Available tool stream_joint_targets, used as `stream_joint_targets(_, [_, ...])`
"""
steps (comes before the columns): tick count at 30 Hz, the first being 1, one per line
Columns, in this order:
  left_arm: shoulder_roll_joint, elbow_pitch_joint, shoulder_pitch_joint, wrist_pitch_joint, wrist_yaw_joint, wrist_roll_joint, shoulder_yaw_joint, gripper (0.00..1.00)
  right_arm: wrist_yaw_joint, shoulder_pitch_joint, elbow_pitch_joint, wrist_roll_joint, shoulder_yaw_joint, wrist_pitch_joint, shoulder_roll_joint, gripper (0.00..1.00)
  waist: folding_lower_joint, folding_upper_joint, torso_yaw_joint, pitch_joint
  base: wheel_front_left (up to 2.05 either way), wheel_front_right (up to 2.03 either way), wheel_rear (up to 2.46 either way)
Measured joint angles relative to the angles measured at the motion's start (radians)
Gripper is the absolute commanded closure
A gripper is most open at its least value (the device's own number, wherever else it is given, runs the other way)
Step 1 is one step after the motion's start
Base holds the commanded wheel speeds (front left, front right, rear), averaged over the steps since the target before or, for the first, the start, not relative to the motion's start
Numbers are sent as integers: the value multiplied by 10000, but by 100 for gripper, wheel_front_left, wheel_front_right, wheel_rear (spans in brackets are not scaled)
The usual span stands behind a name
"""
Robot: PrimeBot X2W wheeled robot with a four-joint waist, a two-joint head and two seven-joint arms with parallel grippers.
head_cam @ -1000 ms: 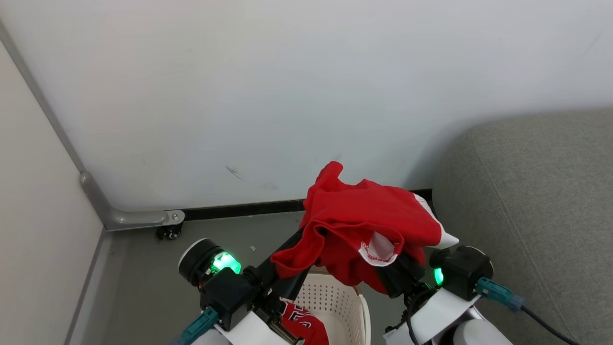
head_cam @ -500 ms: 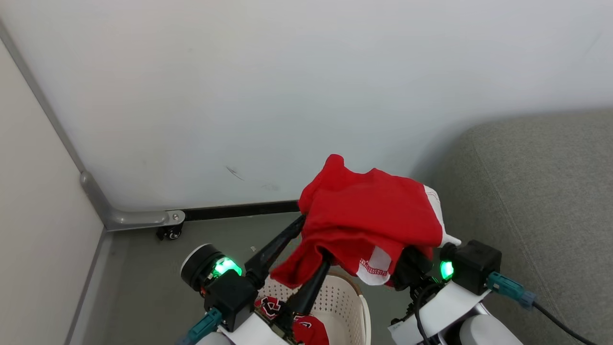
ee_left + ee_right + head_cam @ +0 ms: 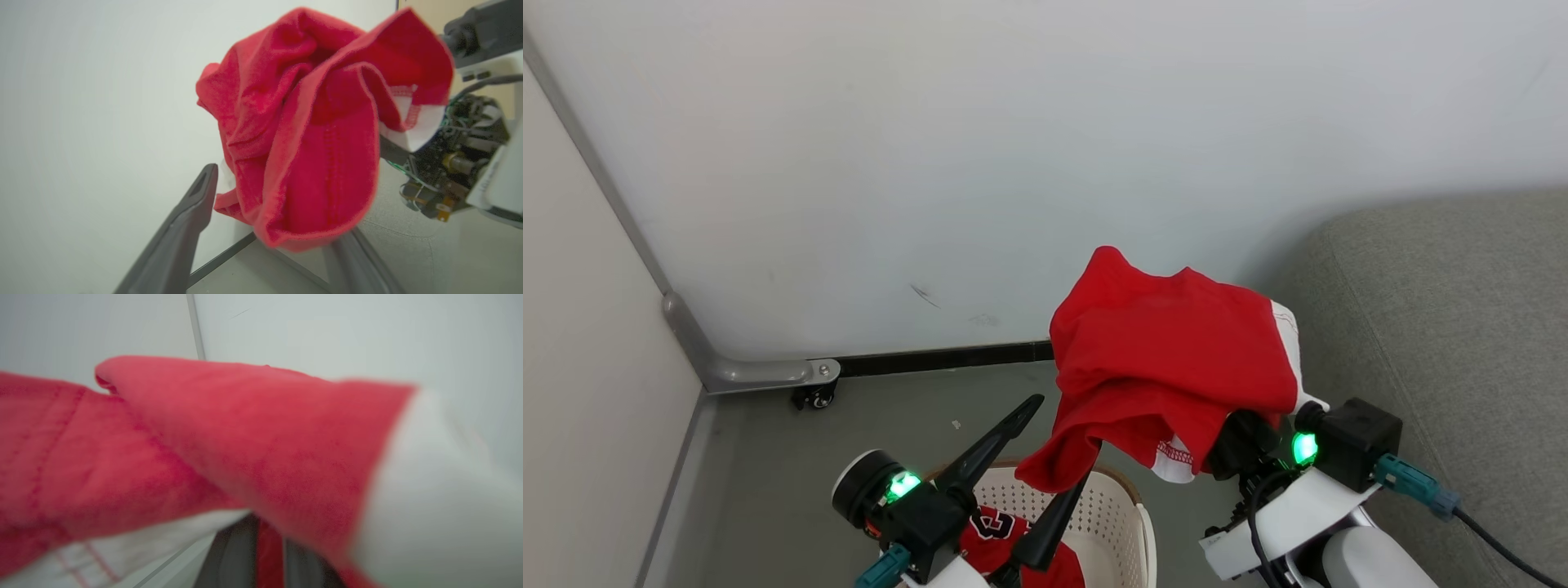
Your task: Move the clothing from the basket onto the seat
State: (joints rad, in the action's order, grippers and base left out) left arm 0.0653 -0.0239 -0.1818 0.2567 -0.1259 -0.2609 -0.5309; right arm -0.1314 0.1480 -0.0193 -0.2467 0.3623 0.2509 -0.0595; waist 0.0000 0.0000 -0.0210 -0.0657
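In the head view, the bright red soft-knit shorts (image 3: 1176,367) with a white side stripe hang high in the air, draped over the right gripper (image 3: 1241,439), above the floor and between the oval cream perforated plastic basket (image 3: 1134,500) and the large grey woven-fabric sofa (image 3: 1445,327). The left gripper (image 3: 1058,441) stands below them with its long dark fingers spread wide and nothing between them, and the low hem of the shorts hangs at its nearer fingertip. A red jersey (image 3: 992,535) with black-and-white numerals lies in the basket. The cloth looks light, limp and without shape, so it will likely sag and swing from any single pinch, and a thick fold or a hem is probably the surest place to take hold. A pale wall (image 3: 1013,163), a black skirting strip (image 3: 939,358) and a grey metal bracket (image 3: 760,374) on a small castor stand behind, well apart from the sofa. In the left wrist view, the crumpled shorts hang over the two open fingers, their bottom fold covering one fingertip, which could snag it. In the right wrist view, which is blurred, red and white cloth lies close over the lens, and a strip of red sits pinched in the narrow gap between the dark fingers.
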Motion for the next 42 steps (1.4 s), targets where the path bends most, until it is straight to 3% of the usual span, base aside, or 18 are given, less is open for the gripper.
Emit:
stream_joint_targets(8, [130, -412, 278, 0, -2, 82, -146, 0, 0, 1, -56, 0, -303, 0, 2, 100, 0, 0, 22, 32, 0, 0, 0])
stream_joint_targets(14, [652, -665, 357, 0, -10, 686, -531, 0, 0, 9, -167, 2, -512, 0, 6, 100, 0, 0, 27, 47, 0, 0, 0])
stream_joint_targets(42, [750, -1220, 1606, 0, -12, 621, -769, 0, 0, -60, -435, 280, -1197, 0, 15, 100, 0, 1, -144, 21, 0, 0, 0])
